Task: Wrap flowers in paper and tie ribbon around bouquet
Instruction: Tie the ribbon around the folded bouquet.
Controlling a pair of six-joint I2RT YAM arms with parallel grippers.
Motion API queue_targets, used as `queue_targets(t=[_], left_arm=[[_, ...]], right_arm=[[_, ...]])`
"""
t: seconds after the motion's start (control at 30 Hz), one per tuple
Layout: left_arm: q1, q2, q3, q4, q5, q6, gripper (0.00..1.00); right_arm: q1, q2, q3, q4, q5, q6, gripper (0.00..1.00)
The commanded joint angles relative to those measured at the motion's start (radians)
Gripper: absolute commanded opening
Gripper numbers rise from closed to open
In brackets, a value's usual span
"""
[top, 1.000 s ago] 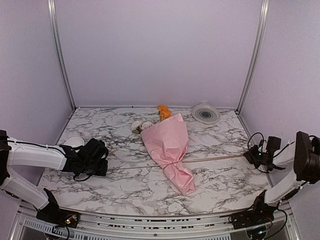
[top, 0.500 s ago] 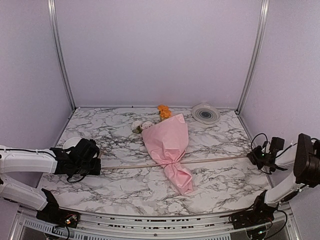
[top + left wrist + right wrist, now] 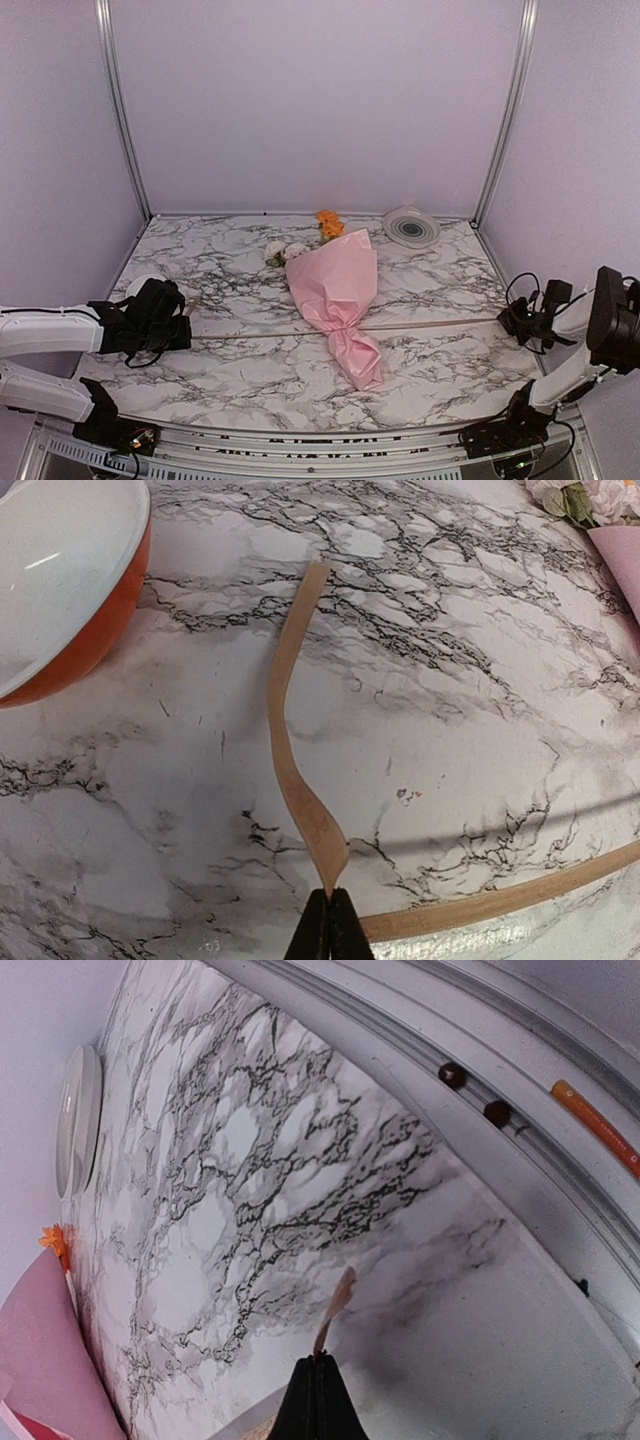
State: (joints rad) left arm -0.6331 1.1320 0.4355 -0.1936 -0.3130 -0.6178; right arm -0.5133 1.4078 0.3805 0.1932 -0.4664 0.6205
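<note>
The bouquet lies mid-table: a pink paper (image 3: 335,285) cone with an orange bloom (image 3: 327,224) and pale roses (image 3: 283,250) at its far, wide end. The tan ribbon (image 3: 260,335) runs taut across the table and pinches the cone's narrow part. My left gripper (image 3: 185,335) sits far left, shut on the ribbon (image 3: 290,710), whose free tail curls ahead of the left gripper (image 3: 329,900). My right gripper (image 3: 505,318) is at the far right, shut on the ribbon's other end (image 3: 338,1310), a short tail poking past the right gripper (image 3: 318,1360). The paper (image 3: 40,1360) shows at lower left there.
A round white-grey disc (image 3: 411,227) leans at the back right corner. An orange-rimmed white bowl (image 3: 60,590) sits just left of the left gripper. The table's right edge rail (image 3: 520,1110) runs close beside the right gripper. Metal frame posts stand at both back corners.
Both grippers have drawn apart, left going left and right going right. The ribbon has straightened and pulled tight, cinching the cone's narrow part.
</note>
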Motion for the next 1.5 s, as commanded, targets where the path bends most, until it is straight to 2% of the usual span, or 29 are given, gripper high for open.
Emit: queue_targets(t=[0.0, 0.3, 0.63, 0.8, 0.87, 0.97, 1.1, 1.23, 1.3, 1.33, 1.4, 1.47], left_arm=[[0.051, -0.051, -0.042, -0.111, -0.101, -0.006, 0.00], [0.095, -0.147, -0.076, -0.114, -0.108, -0.021, 0.00], [0.100, -0.132, -0.073, -0.113, -0.104, -0.020, 0.00], [0.097, -0.131, -0.064, -0.083, -0.048, 0.025, 0.00], [0.076, -0.115, -0.026, -0.082, -0.020, 0.052, 0.00], [0.011, -0.071, 0.058, -0.076, -0.016, 0.091, 0.00], [-0.149, 0.036, 0.176, -0.051, -0.022, 0.196, 0.00], [-0.346, 0.145, 0.270, -0.006, 0.017, 0.397, 0.00], [-0.402, 0.173, 0.290, 0.031, 0.069, 0.460, 0.00], [-0.410, 0.178, 0.293, 0.051, 0.138, 0.481, 0.00], [-0.416, 0.180, 0.293, 0.090, 0.224, 0.509, 0.11], [-0.423, 0.169, 0.318, 0.116, 0.283, 0.544, 0.31]], right_arm=[[-0.047, 0.004, 0.014, 0.067, 0.125, 0.001, 0.00], [-0.054, -0.005, 0.012, 0.062, 0.139, -0.003, 0.00], [-0.059, -0.004, 0.012, 0.064, 0.137, -0.004, 0.00], [-0.041, -0.011, 0.009, 0.108, 0.044, 0.003, 0.00], [0.030, -0.051, 0.029, 0.085, 0.060, -0.005, 0.00], [0.207, -0.143, 0.087, 0.024, 0.117, -0.028, 0.00], [0.433, -0.266, 0.189, 0.027, 0.119, -0.037, 0.00], [0.655, -0.294, 0.345, 0.009, 0.067, -0.107, 0.00], [0.742, -0.283, 0.419, 0.010, -0.002, -0.125, 0.00], [0.785, -0.276, 0.454, 0.014, -0.036, -0.134, 0.00], [0.873, -0.268, 0.518, 0.021, -0.080, -0.157, 0.00], [0.961, -0.255, 0.591, 0.024, -0.116, -0.191, 0.00]])
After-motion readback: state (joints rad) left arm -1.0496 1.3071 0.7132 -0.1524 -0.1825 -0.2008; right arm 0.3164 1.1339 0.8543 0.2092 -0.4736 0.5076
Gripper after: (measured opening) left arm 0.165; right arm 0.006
